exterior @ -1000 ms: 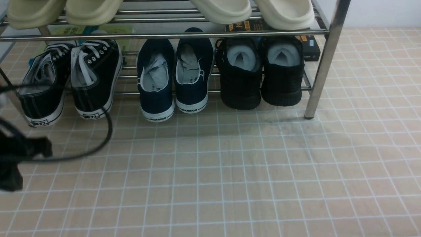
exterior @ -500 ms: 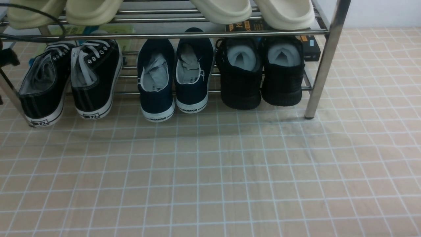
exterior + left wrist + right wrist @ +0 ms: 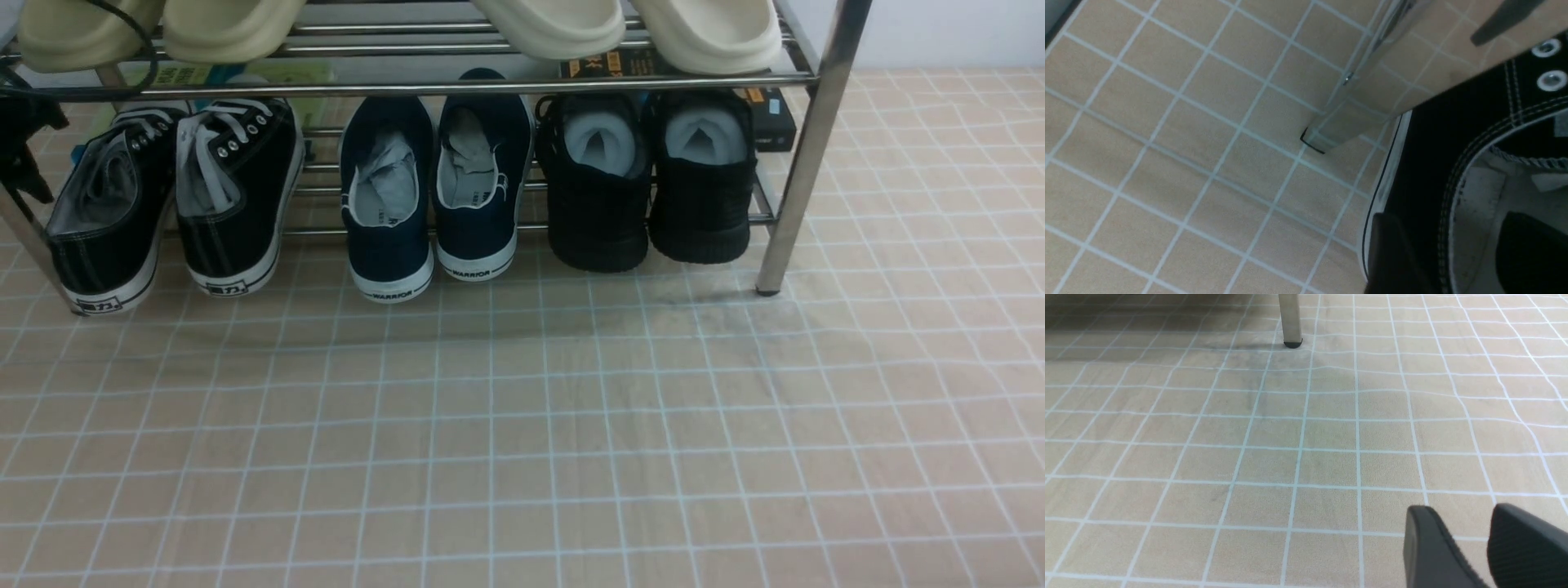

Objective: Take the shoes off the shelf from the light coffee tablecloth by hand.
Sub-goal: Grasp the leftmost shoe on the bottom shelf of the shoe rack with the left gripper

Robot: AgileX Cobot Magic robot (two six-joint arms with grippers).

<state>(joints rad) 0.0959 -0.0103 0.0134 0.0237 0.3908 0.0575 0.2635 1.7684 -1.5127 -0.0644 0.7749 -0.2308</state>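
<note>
The pair of black canvas sneakers (image 3: 233, 196) with white laces stands at the left end of the chrome shelf's (image 3: 804, 147) lower tier, heels toward me, on the light coffee tablecloth (image 3: 522, 425). My left gripper (image 3: 24, 151) shows only as a dark piece at the far left edge, beside the leftmost sneaker (image 3: 102, 220). In the left wrist view the left gripper (image 3: 1449, 220) is open and still beside that sneaker, with no finger inside it yet. My right gripper (image 3: 1474, 535) is open and empty above bare cloth, outside the front view.
Navy WARRIOR slip-ons (image 3: 433, 188) and all-black knit shoes (image 3: 645, 180) sit on the same tier to the right. Cream slippers (image 3: 555, 24) lie on the upper tier. Boxes (image 3: 771, 118) stand behind. A shelf post (image 3: 1372, 81) is close to my left gripper. A black cable (image 3: 135, 41) loops at top left.
My left arm has risen from the lower left of the front view to the far left by the leftmost sneaker. Its cable has swung up with it. The shoes have not moved.
</note>
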